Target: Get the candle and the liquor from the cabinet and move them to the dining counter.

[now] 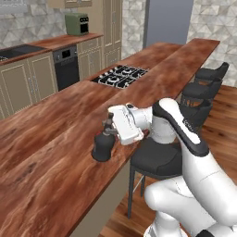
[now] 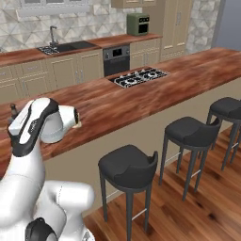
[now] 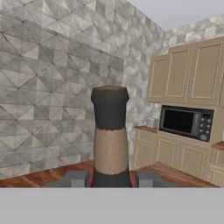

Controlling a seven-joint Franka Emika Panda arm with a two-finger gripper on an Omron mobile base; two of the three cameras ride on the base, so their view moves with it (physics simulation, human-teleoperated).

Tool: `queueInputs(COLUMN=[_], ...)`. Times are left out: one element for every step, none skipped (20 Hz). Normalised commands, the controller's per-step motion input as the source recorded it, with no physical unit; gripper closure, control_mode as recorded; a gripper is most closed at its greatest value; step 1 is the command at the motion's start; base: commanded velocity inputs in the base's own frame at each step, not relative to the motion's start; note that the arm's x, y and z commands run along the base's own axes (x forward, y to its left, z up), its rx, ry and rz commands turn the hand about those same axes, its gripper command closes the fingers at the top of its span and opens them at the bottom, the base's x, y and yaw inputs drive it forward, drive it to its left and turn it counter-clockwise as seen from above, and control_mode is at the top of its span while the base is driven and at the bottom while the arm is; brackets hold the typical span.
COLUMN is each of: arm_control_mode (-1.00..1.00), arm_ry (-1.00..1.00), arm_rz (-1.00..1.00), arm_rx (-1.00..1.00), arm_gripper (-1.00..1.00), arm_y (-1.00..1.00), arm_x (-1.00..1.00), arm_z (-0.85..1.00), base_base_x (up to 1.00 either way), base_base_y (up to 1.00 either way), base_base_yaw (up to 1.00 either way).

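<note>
Liquor (image 1: pixel 102 146), centre-left of frame, held upright just above dining counter (image 1: pixel 51 176); neck clamped by gripper (image 1: pixel 109 126). Step: placement. Next: carry further over counter, set down without tipping.

The white arm (image 1: pixel 178 125) is bent low and extended leftward; the gripper (image 1: pixel 109 126) is held level, its jaws closed on a bottle neck (image 3: pixel 110 144).

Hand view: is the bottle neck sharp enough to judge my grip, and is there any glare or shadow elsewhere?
Hand view: bottle neck close and soft-edged, between the gripper tips. Left base view: bottle is held over the counter, no clear shadow, no glare. Right base view: evenly lit, slightly blurry.
</note>
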Motion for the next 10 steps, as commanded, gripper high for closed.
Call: queueInputs(arm_control_mode=[-1.0, -1.0, -1.0, -1.0, -1.0, -1.0, -1.0, -1.0, -1.0, -1.0], arm_ry=[0.0, 0.0, 0.0, 0.0, 0.0, 0.0, 0.0, 0.0, 0.0, 0.0], arm_rz=[0.07, 0.06, 0.04, 0.02, 0.01, 0.0, 0.0, 0.0, 0.0, 0.0], arm_rx=[0.08, 0.06, 0.03, 0.0, 0.0, 0.0, 0.0, 0.0, -0.02, -0.03], arm_gripper=[1.0, 1.0, 1.0, 1.0, 1.0, 1.0, 1.0, 1.0, 1.0, 1.0], arm_y=[0.0, 0.01, 0.03, 0.05, 0.04, 0.05, 0.05, 0.04, 0.05, 0.09], arm_x=[0.73, 0.7, 0.66, 0.58, 0.56, 0.54, 0.5, 0.46, 0.41, 0.39], arm_z=[-0.16, -0.16, -0.17, -0.11, -0.11, -0.16, -0.18, -0.18, -0.18, -0.15], base_base_x=[0.0, 0.0, 0.0, 0.0, 0.0, 0.0, 0.0, 0.0, 0.0, 0.0], base_base_y=[0.0, 0.0, 0.0, 0.0, 0.0, 0.0, 0.0, 0.0, 0.0, 0.0], base_base_yaw=[0.0, 0.0, 0.0, 0.0, 0.0, 0.0, 0.0, 0.0, 0.0, 0.0])
